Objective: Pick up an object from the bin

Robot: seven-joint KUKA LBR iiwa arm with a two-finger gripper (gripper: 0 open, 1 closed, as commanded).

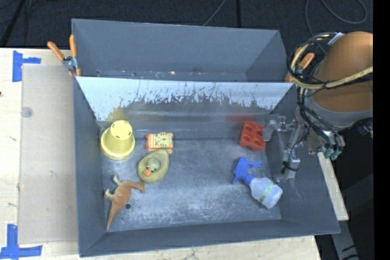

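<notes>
Ok so the arm (344, 73), with its orange cover and a loop of cables, is hanging over the right edge of the grey bin (183, 45). The gripper (286, 168) is pointing down into the right part of the bin, close to the right wall and low over the floor. Honestly I can't tell how far open it is from this angle, since the metal bits are all blending together. I'm not seeing anything caught in it either.

The closest thing to it is a small spray bottle (266, 193) lying on its side in the lower right of the bin. Its blue trigger head is pointing toward the left and its whitish body, with a greenish band, is pointing toward the lower right. The gripper's tip is sitting just beside the bottle, right above the body in the picture. Whether it's actually touching, I can't say.

A red block (252, 134) is lying just to the upper left of the gripper, toward the back wall and apart from the bottle.

Everything else is hanging out on the left side, well apart from the gripper:
- a yellow cup (118, 139)
- a little orange-and-yellow block (159, 141) just to the cup's right
- a yellow rubber duck (152, 166) below that block
- an orange toy dinosaur (120, 196) lying toward the lower left corner
</notes>
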